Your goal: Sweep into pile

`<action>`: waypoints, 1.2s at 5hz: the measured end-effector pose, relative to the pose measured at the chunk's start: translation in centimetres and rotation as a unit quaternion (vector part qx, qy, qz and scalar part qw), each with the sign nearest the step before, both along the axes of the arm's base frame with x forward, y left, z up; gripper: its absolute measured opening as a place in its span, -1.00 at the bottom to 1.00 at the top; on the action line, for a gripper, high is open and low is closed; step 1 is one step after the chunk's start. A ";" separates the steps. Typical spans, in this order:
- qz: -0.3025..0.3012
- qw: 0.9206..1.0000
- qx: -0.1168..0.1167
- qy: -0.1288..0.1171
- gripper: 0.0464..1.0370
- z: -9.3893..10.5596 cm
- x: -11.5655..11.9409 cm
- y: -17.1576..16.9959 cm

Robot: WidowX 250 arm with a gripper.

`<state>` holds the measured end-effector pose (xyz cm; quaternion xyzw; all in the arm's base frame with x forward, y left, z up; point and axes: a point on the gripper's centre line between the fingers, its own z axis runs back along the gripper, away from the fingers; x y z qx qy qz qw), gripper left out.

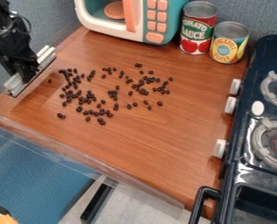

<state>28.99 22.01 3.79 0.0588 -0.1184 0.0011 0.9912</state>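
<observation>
Camera view: I've got the pincer (28, 74) at the table's (146, 144) far-left edge, clenched on the sweeping bar (15, 83). Black beans (89, 96) are scattered loose on the wood, all on the pincer's stove (251, 131) side, from just beside it to well apart. One lone bean (50, 81) sits nearest. Bar's long axis runs slantwise from the near edge toward the toy microwave (157, 37), so its broad side faces the spread; that's what the push turns on. No tight pile, so I judge it's early. Next I'd keep the bar broadside, low, and push stoveward. Beans will probably roll; strays could slip round the ends. Can't tell if its underside touches wood.
</observation>
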 end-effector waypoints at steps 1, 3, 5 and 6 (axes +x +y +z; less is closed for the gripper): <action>0.000 1.000 -0.002 0.004 -0.36 -0.6 0.1 -0.2; -0.006 1.000 -0.005 0.005 -0.36 -1.1 0.3 -1.2; -0.020 1.000 0.001 0.006 -0.36 -1.9 -0.2 -3.4; -0.027 1.000 -0.009 0.001 -0.37 -2.0 -0.5 -5.5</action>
